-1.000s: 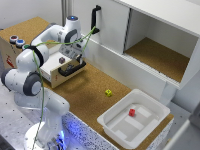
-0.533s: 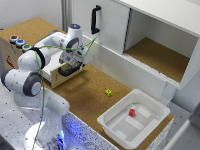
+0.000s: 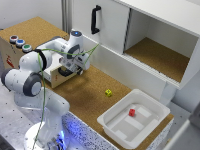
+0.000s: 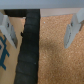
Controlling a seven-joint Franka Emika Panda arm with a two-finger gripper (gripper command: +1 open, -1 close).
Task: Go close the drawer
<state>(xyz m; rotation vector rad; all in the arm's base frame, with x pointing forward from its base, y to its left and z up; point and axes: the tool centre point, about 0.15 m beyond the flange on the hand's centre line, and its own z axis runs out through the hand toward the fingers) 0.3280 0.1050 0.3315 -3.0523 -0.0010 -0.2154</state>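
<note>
White and shallow, the box-like drawer [image 3: 56, 76] stands pulled out of the small wooden cabinet [image 3: 12, 52], and its black horizontal bar handle [image 4: 29, 47] lies directly under the gripper [image 3: 75, 64]. In the wrist view the two grey fingers [image 4: 8, 31] are spread wide apart with nothing clamped; the black bar runs between them, closer to one finger than the other, and it cannot be told whether either finger touches it. Brown cork tabletop [image 4: 55, 55] fills the rest of the gap between the fingers.

In the exterior view, a small yellow cube [image 3: 108, 92] lies on the cork well clear of the fingers, toward that view's right. Farther that way sits a white plastic tub [image 3: 116, 124] holding a small red block [image 3: 132, 112].
</note>
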